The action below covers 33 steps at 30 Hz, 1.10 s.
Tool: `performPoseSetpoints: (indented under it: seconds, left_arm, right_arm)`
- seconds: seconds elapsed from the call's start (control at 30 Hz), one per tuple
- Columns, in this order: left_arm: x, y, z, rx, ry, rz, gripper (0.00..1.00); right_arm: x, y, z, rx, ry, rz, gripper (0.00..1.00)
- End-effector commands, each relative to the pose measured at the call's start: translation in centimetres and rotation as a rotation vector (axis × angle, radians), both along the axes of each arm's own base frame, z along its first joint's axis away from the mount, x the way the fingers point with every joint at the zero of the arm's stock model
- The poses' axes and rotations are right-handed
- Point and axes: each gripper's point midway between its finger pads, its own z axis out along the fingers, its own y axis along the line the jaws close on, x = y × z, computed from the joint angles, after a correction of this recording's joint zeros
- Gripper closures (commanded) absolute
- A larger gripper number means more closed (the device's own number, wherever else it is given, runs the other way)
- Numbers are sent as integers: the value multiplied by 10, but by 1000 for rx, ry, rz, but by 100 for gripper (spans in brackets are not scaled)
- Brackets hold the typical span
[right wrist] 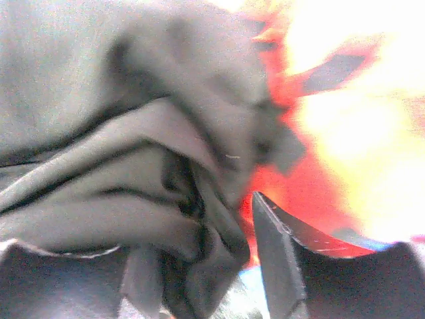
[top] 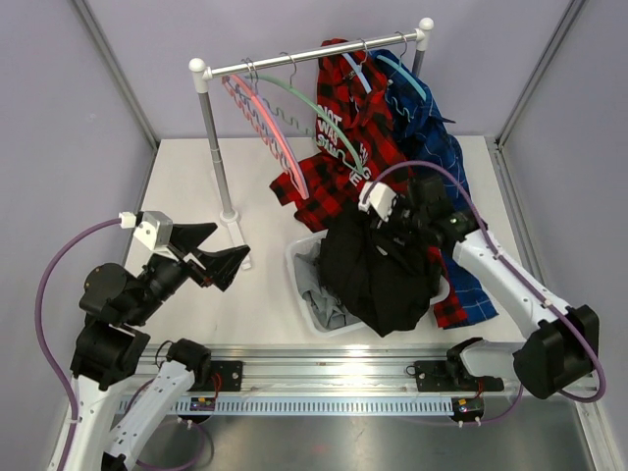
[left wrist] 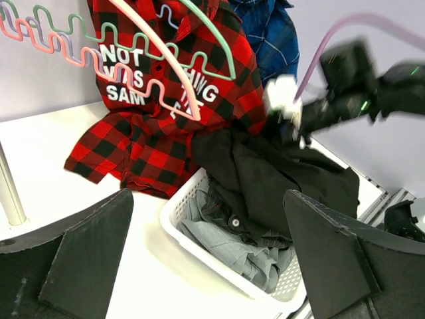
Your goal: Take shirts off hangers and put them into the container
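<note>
The black shirt (top: 378,270) lies bunched under my right gripper (top: 397,221) and droops over the white container (top: 299,280). In the right wrist view its folds (right wrist: 133,199) lie over the left finger, and a gap shows beside the right finger (right wrist: 279,259), so the right gripper (right wrist: 166,232) is open. A grey shirt (left wrist: 246,249) lies in the container (left wrist: 199,249). On hangers on the rail are the red-and-black plaid shirt (top: 343,128) and the blue plaid shirt (top: 427,137). Pink (top: 270,132) and green (top: 314,103) hangers hang bare. My left gripper (top: 211,253) is open, left of the container.
The white-and-steel rail (top: 314,54) stands across the back of the table, its left post (top: 218,147) near my left gripper. The red plaid shirt's hem (left wrist: 126,153) rests on the table beside the container. Pale lavender walls close in both sides.
</note>
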Motion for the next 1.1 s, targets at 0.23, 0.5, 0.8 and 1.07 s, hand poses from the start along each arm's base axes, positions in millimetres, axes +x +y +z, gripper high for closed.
performPoseSetpoints:
  seconds: [0.23,0.5,0.8,1.07]
  left_arm:
    - [-5,5,14,4,-76,12,1]
    - [-7,4,15,8,-83,3,1]
    - [-9,4,14,2,-80,-1,1]
    - [-7,4,9,6,-72,2,1]
  right_arm:
    - [-25,-2,102,67,32,13,36]
    - [-91,34,109,230,276,262,39]
    - [-111,71,12,338,693,376,72]
    - [-53,47,-95,157,593,72,72]
